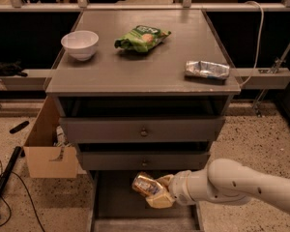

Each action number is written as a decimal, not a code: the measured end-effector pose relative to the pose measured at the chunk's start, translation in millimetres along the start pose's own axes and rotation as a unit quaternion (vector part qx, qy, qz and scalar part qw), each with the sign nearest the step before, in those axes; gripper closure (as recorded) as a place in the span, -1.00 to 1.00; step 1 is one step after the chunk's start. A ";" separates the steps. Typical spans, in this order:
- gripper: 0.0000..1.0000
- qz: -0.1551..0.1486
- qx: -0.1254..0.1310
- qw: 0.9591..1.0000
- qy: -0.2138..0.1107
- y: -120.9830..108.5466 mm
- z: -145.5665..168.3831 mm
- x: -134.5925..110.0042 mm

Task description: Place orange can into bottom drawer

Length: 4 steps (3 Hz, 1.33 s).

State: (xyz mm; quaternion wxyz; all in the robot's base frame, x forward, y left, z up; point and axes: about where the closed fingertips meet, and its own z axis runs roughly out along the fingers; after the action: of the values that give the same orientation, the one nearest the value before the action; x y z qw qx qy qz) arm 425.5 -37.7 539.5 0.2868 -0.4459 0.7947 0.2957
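Note:
The orange can (145, 184) is shiny brown-orange with pale label patches. My gripper (157, 191) is shut on the orange can and holds it tilted just above the bottom drawer (116, 202), at the middle of its floor. The bottom drawer is pulled out below the cabinet, with a long bare grey floor and low side walls. My white arm (241, 185) comes in from the lower right.
Two grey knob drawers (143, 130) sit above the can. On the cabinet top are a white bowl (80, 44), a green snack bag (141, 37) and a silver foil packet (207, 69). A cardboard box (46, 149) stands at the left, with cables on the floor.

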 end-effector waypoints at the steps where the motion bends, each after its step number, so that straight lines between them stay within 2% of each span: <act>1: 1.00 0.003 -0.024 0.999 0.023 -10.7 37.5 27.2; 2: 1.00 0.005 -0.044 0.998 0.041 -21.1 70.3 50.3; 3: 1.00 0.013 -0.049 0.997 0.061 -43.8 103.7 76.4; 4: 1.00 0.022 -0.035 0.997 0.072 -71.9 112.0 94.7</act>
State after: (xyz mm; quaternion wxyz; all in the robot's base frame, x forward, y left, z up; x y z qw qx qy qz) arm 468.7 -38.2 381.9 0.2067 -0.4582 0.8120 0.2965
